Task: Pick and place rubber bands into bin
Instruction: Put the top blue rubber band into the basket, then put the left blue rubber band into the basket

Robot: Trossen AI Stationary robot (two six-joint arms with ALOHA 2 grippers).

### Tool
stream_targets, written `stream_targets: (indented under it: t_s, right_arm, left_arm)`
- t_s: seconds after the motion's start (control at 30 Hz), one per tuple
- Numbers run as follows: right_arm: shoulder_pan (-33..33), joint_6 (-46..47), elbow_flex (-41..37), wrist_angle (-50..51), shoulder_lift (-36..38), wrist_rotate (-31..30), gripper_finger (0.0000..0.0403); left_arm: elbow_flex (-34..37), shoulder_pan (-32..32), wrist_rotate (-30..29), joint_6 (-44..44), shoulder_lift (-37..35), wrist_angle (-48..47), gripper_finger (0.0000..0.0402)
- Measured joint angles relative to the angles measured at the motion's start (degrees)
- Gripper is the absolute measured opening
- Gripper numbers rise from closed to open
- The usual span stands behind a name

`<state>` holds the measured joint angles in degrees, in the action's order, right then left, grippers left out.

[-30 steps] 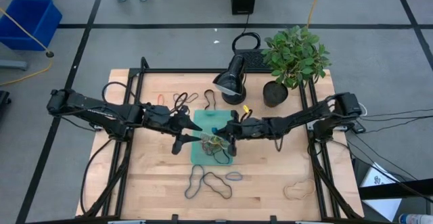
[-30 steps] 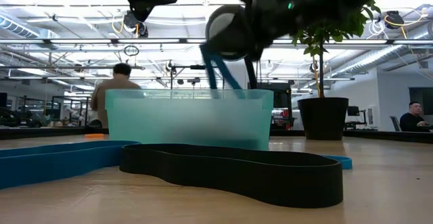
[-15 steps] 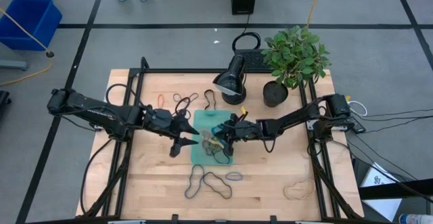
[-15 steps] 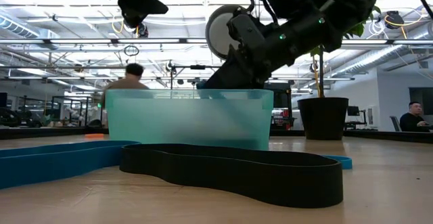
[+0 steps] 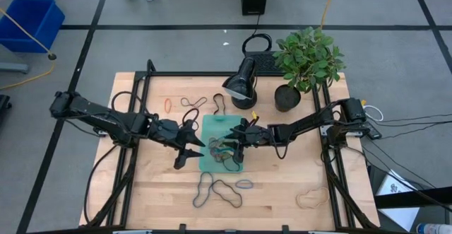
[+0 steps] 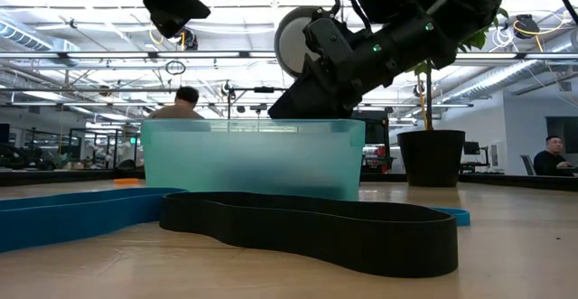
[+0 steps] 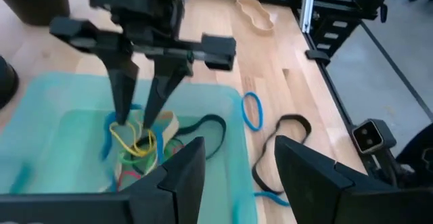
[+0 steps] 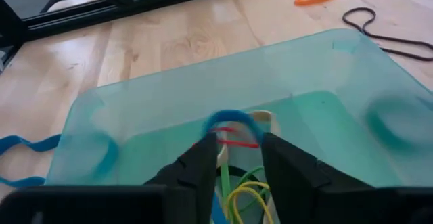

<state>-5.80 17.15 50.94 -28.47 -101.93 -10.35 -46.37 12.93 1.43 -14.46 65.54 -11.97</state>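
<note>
My right jaws (image 7: 141, 119) stand parted inside the bin (image 5: 212, 124), above piled rubber bands (image 7: 139, 143); left jaws (image 5: 185, 148) open beside it.

The high view looks straight down on the whole worktop (image 5: 282, 184). The low view sits at worktop height, facing the room. Both wrist views look closely into the bin (image 7: 40, 116), seen in all views.

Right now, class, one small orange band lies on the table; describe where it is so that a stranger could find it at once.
Start at the teal bin in the middle of the wooden table and look past its far left corner, toward the table's back edge. The orange rubber band lies there alone on bare wood, left of the black loops. It is the only small bright orange ring; its neighbours are larger and dark.
</note>
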Motion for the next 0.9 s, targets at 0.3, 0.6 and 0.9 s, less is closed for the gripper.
stream_targets:
  t_s: [0.3,0.6,0.9]
  right_arm:
    - [0.07,-2.69,0.0,0.78,2.44,-0.02,0.0156]
    - [0.24,-8.13,0.0,4.52,6.9,-0.07,0.0152]
    - [0.24,-10.93,-0.04,8.68,7.96,-0.07,0.0157]
  left_arm:
    - [0.0,6.77,-5.53,-9.99,0.12,-5.95,0.0186]
    - [-0.04,16.72,-12.17,-26.69,5.51,-9.44,0.0186]
    - [-15.82,21.81,-10.85,-39.64,22.11,-32.11,0.0186]
